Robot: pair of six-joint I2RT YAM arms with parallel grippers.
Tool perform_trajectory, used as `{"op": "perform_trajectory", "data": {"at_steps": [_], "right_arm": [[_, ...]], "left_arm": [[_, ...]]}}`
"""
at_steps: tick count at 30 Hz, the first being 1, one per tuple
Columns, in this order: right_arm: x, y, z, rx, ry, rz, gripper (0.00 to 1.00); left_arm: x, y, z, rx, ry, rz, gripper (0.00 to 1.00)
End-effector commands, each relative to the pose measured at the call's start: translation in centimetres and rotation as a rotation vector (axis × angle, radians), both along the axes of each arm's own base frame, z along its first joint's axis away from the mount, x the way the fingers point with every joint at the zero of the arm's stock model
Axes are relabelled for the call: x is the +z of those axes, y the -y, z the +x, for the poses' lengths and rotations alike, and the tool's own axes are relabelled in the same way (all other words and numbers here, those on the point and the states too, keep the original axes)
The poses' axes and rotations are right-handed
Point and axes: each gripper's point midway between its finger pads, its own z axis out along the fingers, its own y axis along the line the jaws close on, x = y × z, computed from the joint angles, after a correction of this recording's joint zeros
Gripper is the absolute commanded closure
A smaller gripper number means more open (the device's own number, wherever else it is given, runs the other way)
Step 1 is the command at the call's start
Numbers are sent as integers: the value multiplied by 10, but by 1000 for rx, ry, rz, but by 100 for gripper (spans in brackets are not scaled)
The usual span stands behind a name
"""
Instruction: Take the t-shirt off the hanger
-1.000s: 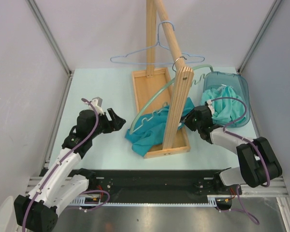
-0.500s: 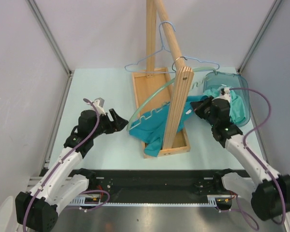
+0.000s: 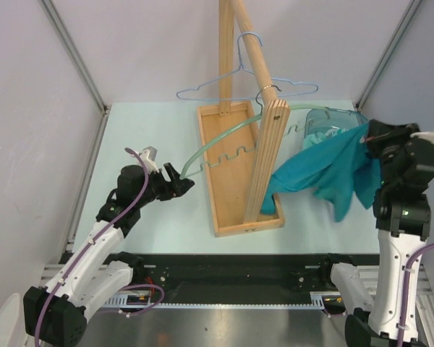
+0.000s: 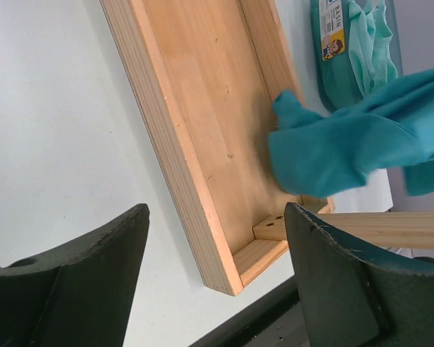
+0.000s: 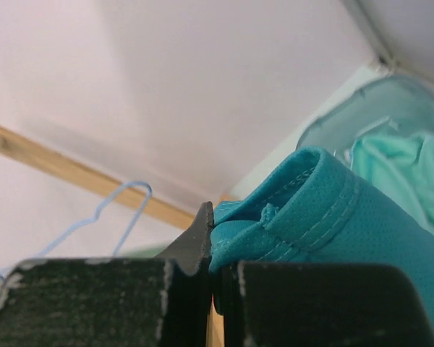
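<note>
Right arm has swung up and out to the right over the last second, dragging the t-shirt (image 3: 318, 170) up out of the tray (image 3: 207, 173). Right claw (image 3: 371, 137) is clamped fully closed on a hemmed edge of the t-shirt. Its wrist cam shows the fabric pinched between the jaws.

T-shirt hangs stretched down and to the left of that claw. Its far end is draped at the foot of the post (image 3: 264, 155), over the tray's near right corner. Bin (image 3: 347, 116) with the mint cloth (image 3: 317, 137) sits just behind and left of the right claw.

Hanger (image 3: 228, 148) has shifted too: its left tip now sits right at the left claw (image 3: 179, 181). Its left half and notched bar are bare. The right half runs behind the post toward the right claw, and I can't tell whether the t-shirt is still caught on it there.

Left claw stands wide open with nothing in it. Its wrist cam shows only the tray and the t-shirt ahead, no hanger between the fingers. I can't tell if the hanger tip touches a finger. Left arm sits where it was.

Blue wire hanger (image 3: 239, 71) hangs off the slanted pole (image 3: 249, 43), well behind both claws.
</note>
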Motion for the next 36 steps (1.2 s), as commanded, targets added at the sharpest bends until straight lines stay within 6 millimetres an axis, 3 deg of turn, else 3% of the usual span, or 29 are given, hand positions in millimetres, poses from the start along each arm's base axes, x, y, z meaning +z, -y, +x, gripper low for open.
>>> {"op": "perform_trajectory", "data": {"at_steps": [1, 3, 5, 6, 8, 9, 11, 12, 13, 17, 22, 25, 28, 29, 31, 32, 34, 35, 36], "right_arm": [[45, 23, 11, -22, 26, -73, 100], [81, 36, 17, -33, 76, -92, 100], [103, 49, 19, -59, 91, -98, 100], [128, 54, 23, -70, 130, -110, 100], [150, 60, 24, -92, 168, -126, 100], [172, 62, 27, -93, 209, -141, 100], [194, 65, 30, -97, 250, -161, 100], [195, 72, 45, -99, 242, -160, 100], [220, 70, 37, -107, 303, -189, 100], [243, 79, 59, -96, 364, -225, 100], [244, 83, 96, -22, 427, -186, 100], [234, 81, 115, 28, 433, -134, 100], [204, 85, 138, 39, 377, -111, 100], [178, 89, 148, 34, 320, -95, 100], [154, 94, 156, 16, 286, -110, 100], [113, 97, 164, 15, 210, -85, 100], [75, 96, 171, 11, 153, -93, 100], [32, 94, 176, 17, 74, -74, 100], [6, 94, 180, 4, 28, -72, 100]], "left_arm": [[13, 6, 1, -24, 29, -34, 20], [13, 7, 2, -27, 25, -35, 20], [11, 10, 3, -32, 14, -49, 20], [11, 11, 4, -33, 10, -57, 20], [10, 16, 8, -40, -4, -80, 20], [12, 18, 9, -43, -8, -94, 20], [15, 23, 12, -59, -5, -110, 20], [14, 25, 14, -64, -15, -111, 20], [18, 26, 16, -69, -9, -114, 21], [22, 30, 19, -86, -14, -115, 21], [25, 34, 22, -95, -22, -126, 21], [25, 37, 23, -101, -31, -136, 21], [26, 38, 23, -106, -36, -133, 21], [25, 38, 23, -107, -39, -128, 21], [22, 38, 22, -109, -49, -122, 21], [20, 38, 23, -109, -52, -120, 21], [17, 39, 23, -113, -61, -115, 21], [14, 40, 23, -117, -68, -110, 21], [13, 42, 23, -122, -72, -110, 21]]}}
